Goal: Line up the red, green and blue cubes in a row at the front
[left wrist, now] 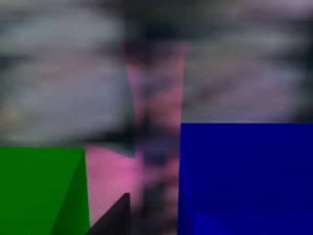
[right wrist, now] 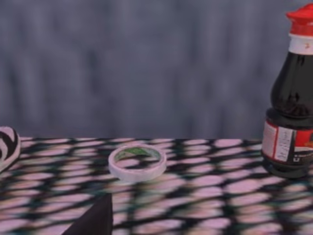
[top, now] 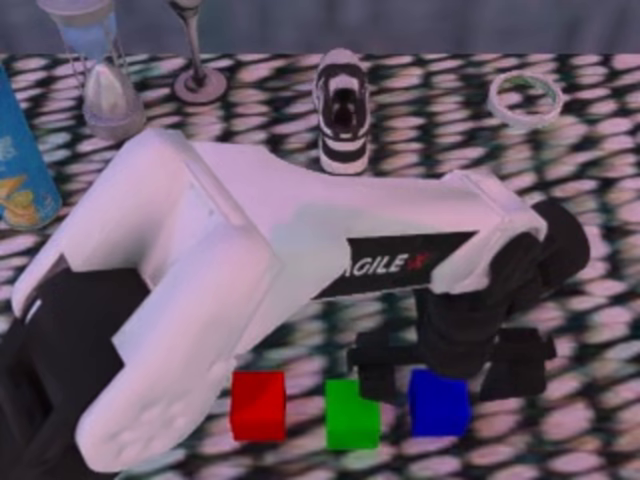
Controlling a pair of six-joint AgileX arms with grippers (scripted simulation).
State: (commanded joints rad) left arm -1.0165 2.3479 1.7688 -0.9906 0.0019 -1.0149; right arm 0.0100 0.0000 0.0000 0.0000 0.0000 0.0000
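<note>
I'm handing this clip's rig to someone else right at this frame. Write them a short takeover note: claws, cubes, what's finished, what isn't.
Left claw: low at the front, around the blue cube, fingers either side of it; whether it is gripping or has let go cannot be told.
Right claw: out of the top view; its wrist camera faces the tape roll and sauce bottle at the back, so that arm seems parked.
Cubes: red cube, green cube, then blue, left to right in a front row with gaps between.
Done: the row looks formed.
Left: confirm blue is released, lift the left arm clear.
</note>
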